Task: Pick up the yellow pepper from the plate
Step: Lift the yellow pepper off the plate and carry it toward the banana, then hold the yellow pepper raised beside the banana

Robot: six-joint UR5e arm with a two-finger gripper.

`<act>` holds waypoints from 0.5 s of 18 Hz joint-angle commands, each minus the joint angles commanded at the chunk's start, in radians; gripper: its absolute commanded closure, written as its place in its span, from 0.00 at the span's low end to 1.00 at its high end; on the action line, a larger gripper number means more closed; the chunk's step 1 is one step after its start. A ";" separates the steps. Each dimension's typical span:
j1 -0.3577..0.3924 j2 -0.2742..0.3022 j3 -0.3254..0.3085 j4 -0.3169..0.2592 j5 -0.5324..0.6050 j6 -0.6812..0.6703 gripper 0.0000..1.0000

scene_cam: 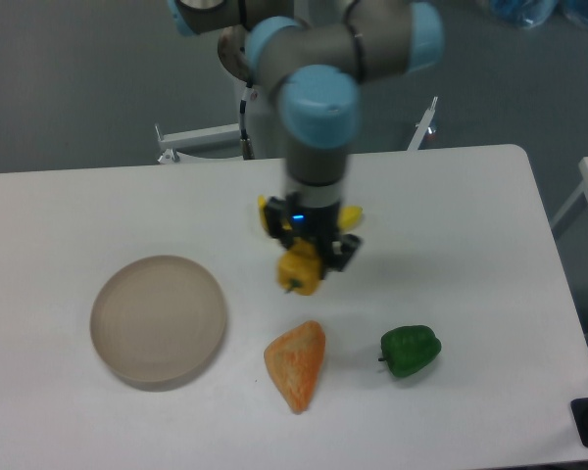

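Observation:
The yellow pepper [298, 271] is between the fingers of my gripper [310, 258], which is shut on it. It hangs at the middle of the table, to the right of the plate and apart from it. The plate [158, 319] is a round beige dish at the left front with nothing on it. The arm comes down from the top of the view and hides the top of the pepper.
An orange wedge-shaped piece [296, 364] lies just in front of the gripper. A green pepper [410, 352] lies at the front right. A yellow banana [349, 214] lies behind the gripper, mostly hidden by it. The table's right edge is well away from the green pepper.

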 joint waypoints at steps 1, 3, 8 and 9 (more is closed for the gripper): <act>0.015 -0.018 0.011 -0.013 0.003 0.086 0.99; 0.022 -0.042 0.026 -0.014 0.021 0.189 1.00; 0.028 -0.074 0.078 -0.019 0.069 0.369 0.99; 0.031 -0.074 0.083 -0.020 0.069 0.371 0.98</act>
